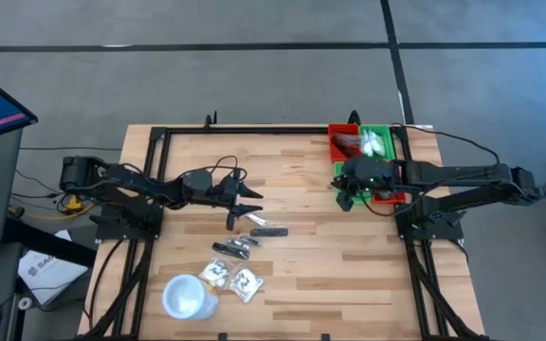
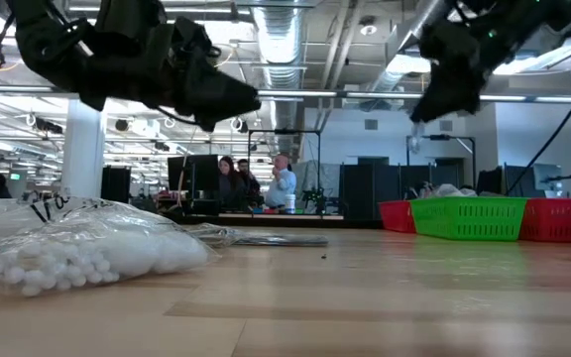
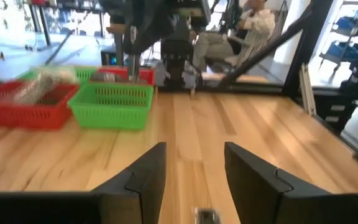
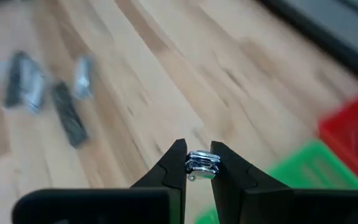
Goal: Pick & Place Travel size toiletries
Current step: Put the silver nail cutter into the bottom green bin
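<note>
We look down on a pale butcher-block wooden table (image 1: 292, 189) framed by black rails, with the two dark arms reaching in from 9 and 3 o'clock. At about 1 o'clock on the table sit a red mesh plastic basket (image 1: 341, 142) and, touching it, a green mesh plastic basket (image 1: 377, 142) holding white-filled sachets. Toward 7 o'clock stands a white round plastic cup (image 1: 184, 296). Just beside it, at its 2 o'clock, lie two clear plastic sachets with white contents (image 1: 231, 278), and above them near the table's centre are scattered dark grey oblong toiletry cases (image 1: 265, 228), a few close together yet mostly apart. The left gripper (image 1: 245, 202) hangs above the table just to the 10 o'clock of those cases, its fingers (image 3: 143, 180) spread with only bare wood between them. The right gripper (image 4: 198, 167) is held in the air by the near edge of the baskets, at their 7 o'clock, its fingers pinching a small silvery metallic toiletry item (image 4: 202, 163) between the tips.
</note>
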Controlling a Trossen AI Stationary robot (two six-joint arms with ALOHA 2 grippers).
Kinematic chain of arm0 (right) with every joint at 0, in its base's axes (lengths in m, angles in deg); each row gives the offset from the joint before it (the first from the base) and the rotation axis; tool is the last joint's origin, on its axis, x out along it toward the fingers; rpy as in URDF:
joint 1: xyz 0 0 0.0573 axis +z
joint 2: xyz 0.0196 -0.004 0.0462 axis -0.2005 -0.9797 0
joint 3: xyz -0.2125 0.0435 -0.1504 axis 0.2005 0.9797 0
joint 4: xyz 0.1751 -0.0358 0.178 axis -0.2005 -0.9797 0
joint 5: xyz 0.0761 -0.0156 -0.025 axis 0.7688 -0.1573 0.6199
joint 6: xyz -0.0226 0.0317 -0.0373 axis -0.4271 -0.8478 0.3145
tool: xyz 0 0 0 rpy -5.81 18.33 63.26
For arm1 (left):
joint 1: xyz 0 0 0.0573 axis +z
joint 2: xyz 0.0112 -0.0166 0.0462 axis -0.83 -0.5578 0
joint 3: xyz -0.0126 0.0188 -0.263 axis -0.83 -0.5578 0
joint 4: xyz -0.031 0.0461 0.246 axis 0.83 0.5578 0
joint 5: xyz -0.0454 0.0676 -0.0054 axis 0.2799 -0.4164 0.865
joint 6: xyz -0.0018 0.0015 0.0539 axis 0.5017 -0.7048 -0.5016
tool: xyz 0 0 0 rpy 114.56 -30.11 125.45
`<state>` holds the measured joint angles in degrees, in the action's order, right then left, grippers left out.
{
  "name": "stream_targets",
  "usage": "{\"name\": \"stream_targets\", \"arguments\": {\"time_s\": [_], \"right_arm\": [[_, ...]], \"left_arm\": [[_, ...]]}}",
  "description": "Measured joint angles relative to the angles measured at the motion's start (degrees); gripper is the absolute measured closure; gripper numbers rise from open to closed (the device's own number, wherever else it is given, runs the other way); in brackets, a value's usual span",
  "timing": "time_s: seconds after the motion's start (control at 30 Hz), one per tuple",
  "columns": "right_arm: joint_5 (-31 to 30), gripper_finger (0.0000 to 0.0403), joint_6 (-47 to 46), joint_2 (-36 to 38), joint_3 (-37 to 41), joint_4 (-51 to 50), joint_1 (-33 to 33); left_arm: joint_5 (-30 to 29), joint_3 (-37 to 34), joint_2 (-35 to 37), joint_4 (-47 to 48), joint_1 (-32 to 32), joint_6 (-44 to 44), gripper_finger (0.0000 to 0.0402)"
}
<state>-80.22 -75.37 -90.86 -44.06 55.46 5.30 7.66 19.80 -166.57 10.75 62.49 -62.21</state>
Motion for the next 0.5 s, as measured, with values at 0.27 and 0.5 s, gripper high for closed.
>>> {"name": "stream_targets", "arguments": {"time_s": [0.27, 0.5], "right_arm": [[-0.03, 0.0366, -4.5, -1.42, 0.05, -10.54, -4.27], [0.04, 0.0366, -6.75, -3.69, 0.18, -13.83, -6.78]], "left_arm": [[0.04, -1.09, 0.01, 0.04, 0.0, 1.18, 0.0247], [0.04, -1.09, 0.01, 1.24, -0.41, 1.4, 0.0247]]}}
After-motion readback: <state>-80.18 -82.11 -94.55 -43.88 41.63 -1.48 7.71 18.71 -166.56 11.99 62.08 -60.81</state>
